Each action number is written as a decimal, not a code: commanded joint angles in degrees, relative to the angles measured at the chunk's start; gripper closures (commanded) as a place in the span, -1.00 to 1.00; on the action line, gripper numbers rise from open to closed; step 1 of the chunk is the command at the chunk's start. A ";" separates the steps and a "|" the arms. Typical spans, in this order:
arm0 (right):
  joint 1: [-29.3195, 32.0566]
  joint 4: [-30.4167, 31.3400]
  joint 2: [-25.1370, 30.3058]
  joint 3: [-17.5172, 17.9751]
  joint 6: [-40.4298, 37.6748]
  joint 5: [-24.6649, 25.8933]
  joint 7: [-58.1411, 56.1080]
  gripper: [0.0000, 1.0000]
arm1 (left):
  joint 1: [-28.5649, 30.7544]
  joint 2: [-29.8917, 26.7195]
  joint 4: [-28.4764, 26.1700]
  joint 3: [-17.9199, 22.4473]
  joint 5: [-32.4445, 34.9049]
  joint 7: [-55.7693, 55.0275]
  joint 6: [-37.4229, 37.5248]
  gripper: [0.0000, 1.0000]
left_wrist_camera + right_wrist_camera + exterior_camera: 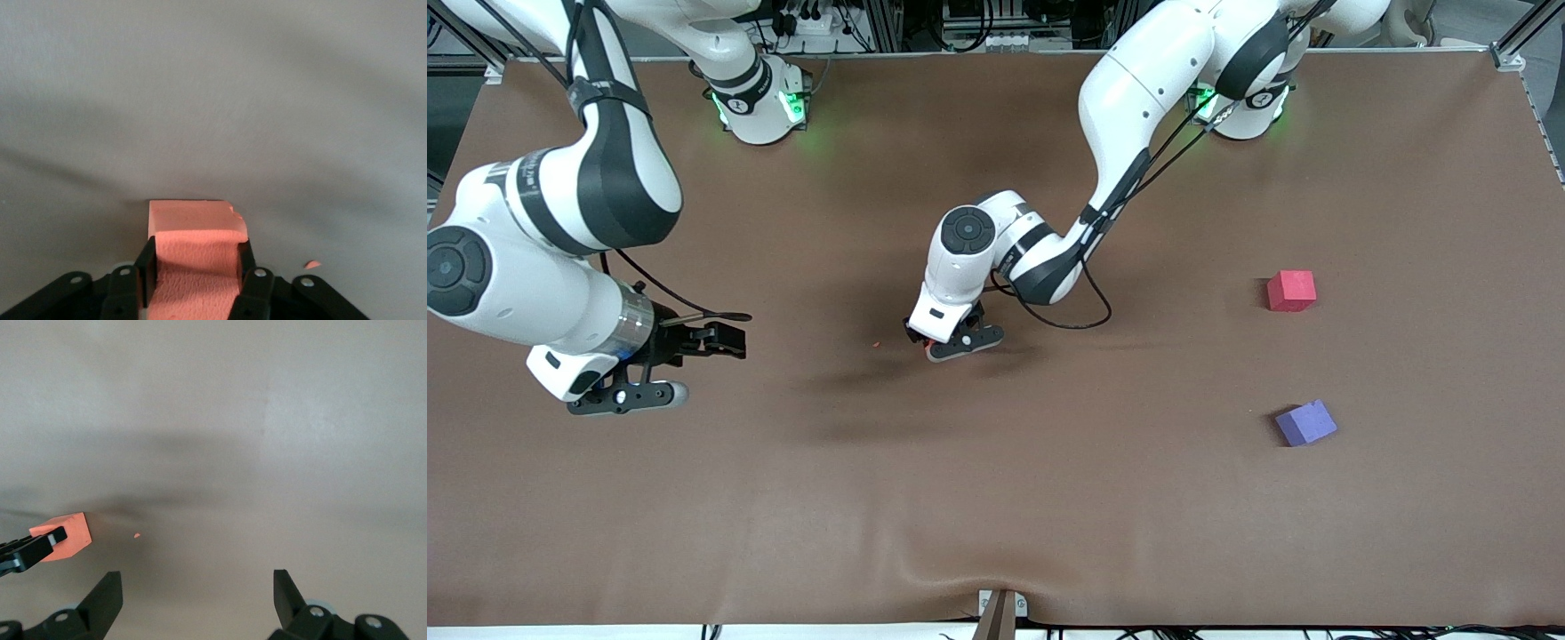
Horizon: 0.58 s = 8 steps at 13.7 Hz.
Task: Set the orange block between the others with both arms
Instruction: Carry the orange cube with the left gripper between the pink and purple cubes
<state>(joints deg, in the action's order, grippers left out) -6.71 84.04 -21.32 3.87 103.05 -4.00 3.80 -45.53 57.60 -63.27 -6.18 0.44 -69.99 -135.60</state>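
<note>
The orange block (193, 230) is in the air above the brown table near its middle, and my left gripper (197, 252) is shut on it, one finger pressed against each side. In the front view the left gripper (951, 340) covers nearly all of the block. The right wrist view shows the orange block (69, 537) from the side with a left finger across it. The pinkish-red cube (1291, 290) and the lavender cube (1305, 422) lie toward the left arm's end, the lavender one nearer the front camera. My right gripper (704, 364) hangs open over the right arm's end of the table, with nothing between its fingers (110, 593).
A tiny orange crumb (876, 343) lies on the table beside the held block, toward the right arm's end. A black cable (1072, 318) loops down from the left arm's wrist. The table cover wrinkles near the front edge (996, 569).
</note>
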 commanded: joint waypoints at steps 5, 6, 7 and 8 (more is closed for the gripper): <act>1.43 0.60 6.27 -0.26 -2.57 1.54 -0.63 -1.00 | 15.26 -17.06 -1.33 -2.43 -1.22 13.00 18.42 1.00; 1.96 0.51 7.42 0.08 -4.15 1.80 -0.72 -1.00 | 18.95 -18.91 -2.38 -3.57 -2.27 17.83 20.88 1.00; 2.22 0.51 8.39 -0.26 -5.91 1.98 -0.81 -1.00 | 22.03 -21.11 -3.87 -4.54 -2.46 22.05 23.87 1.00; 2.92 0.43 9.36 -0.61 -8.19 1.98 -1.25 -1.00 | 24.76 -23.22 -5.80 -4.63 -2.46 26.71 27.11 1.00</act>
<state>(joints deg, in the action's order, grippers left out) -5.22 83.08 -15.39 3.17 97.94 -2.99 3.71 -25.60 39.09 -62.90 -8.91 -0.85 -50.42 -111.91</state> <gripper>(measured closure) 0.000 0.515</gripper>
